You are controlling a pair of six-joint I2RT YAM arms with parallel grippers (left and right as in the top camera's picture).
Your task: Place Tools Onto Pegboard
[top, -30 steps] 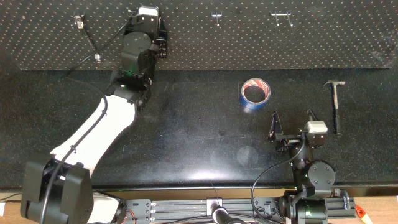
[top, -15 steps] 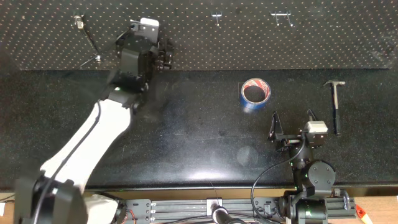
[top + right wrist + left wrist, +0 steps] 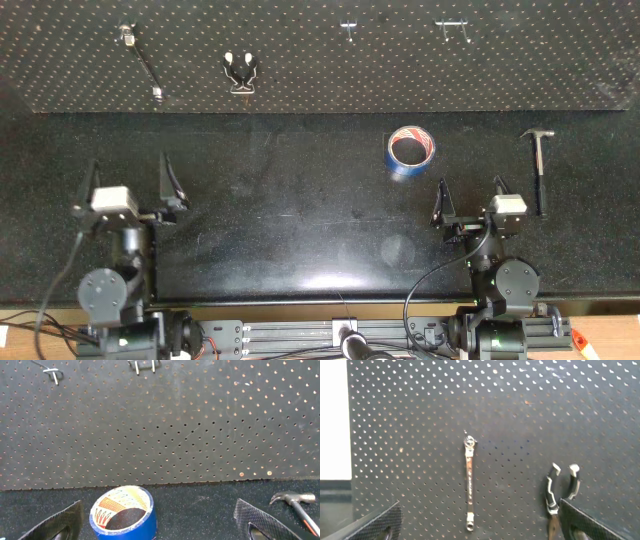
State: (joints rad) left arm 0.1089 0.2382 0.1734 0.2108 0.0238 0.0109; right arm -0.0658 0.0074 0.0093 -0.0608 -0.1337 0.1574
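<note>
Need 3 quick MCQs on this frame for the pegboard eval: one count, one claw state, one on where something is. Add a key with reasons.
1. How many tools hang on the pegboard?
A) two
B) none
C) four

2. How is the right claw?
A) shut on a tool
B) open and empty
C) shut, empty

3. Where is the hammer?
A) hung on the pegboard
B) in the right claw
C) lying on the table

Key:
1 A: a wrench and pliers hang at the board's left.
2 B: its fingers stand apart with nothing between them.
3 C: it lies flat on the black surface, right of the tape roll in the top view.
</note>
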